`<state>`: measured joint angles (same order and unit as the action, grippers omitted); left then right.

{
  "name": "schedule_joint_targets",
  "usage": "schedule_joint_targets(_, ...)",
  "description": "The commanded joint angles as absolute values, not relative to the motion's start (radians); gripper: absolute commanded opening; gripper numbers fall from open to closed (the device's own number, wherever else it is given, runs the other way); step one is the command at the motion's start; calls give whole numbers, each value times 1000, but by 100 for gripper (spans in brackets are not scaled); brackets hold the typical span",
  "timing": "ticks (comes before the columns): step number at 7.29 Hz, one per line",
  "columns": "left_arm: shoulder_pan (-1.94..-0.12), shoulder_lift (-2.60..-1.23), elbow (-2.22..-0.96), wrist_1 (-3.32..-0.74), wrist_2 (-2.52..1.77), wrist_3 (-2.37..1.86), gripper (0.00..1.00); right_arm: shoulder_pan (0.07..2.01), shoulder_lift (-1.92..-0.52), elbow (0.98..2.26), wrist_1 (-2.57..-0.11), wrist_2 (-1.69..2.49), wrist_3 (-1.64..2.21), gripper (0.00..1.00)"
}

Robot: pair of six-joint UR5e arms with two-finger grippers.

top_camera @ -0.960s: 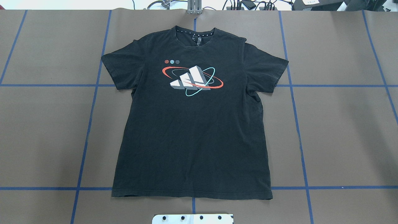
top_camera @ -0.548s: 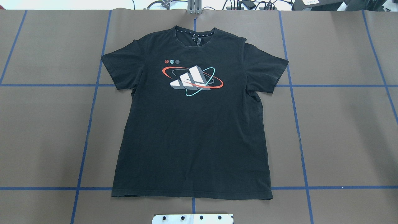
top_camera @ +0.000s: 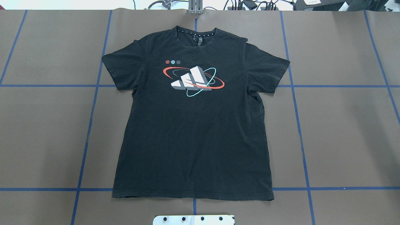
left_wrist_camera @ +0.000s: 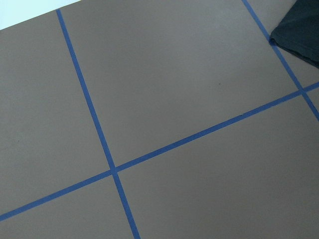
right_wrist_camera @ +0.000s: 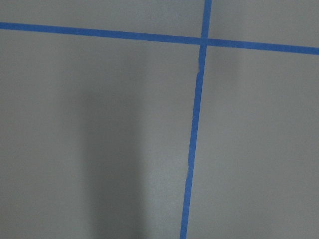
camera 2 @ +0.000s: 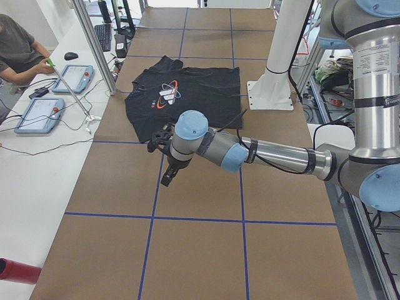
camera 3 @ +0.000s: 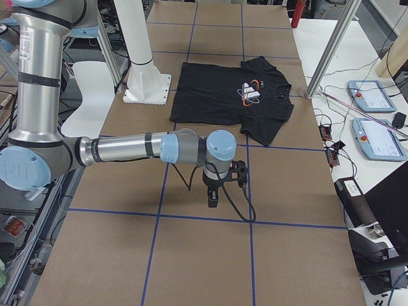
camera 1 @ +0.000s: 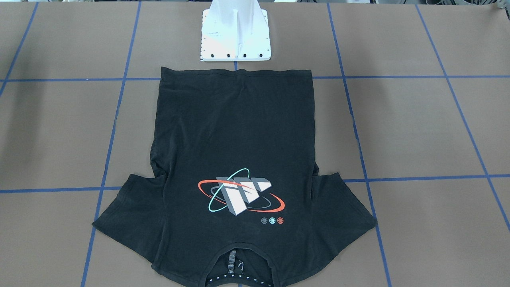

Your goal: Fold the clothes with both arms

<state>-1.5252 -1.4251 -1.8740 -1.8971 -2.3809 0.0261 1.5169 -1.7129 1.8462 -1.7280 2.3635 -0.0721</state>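
Low, left arm [camera 2: 275, 154] and right arm [camera 3: 124, 148] extend horizontally.

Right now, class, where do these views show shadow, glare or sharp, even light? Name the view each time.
Right wrist view: a soft dark shadow crosses the table. Front-facing view: the white base is bright, with its edges and holes still clear. Overhead view: the shirt is evenly lit and sharp.

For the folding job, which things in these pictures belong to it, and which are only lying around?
For the job:
T-shirt
left arm
right arm

Only lying around:
pedestal
blue tape
tablets
person
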Motion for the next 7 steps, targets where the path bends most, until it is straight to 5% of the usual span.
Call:
schedule_joint_targets(1, -1525, -1422, -1864, -1899, -2388, 11, 100, 1502, -1706, 1832, -1649, 2368, -74, 100)
schedule_joint_targets(7, -1494, -1422, -1876, -1931, -2401, -21, 100, 1176, -1274, 1452, -1152, 2286, 794, 93)
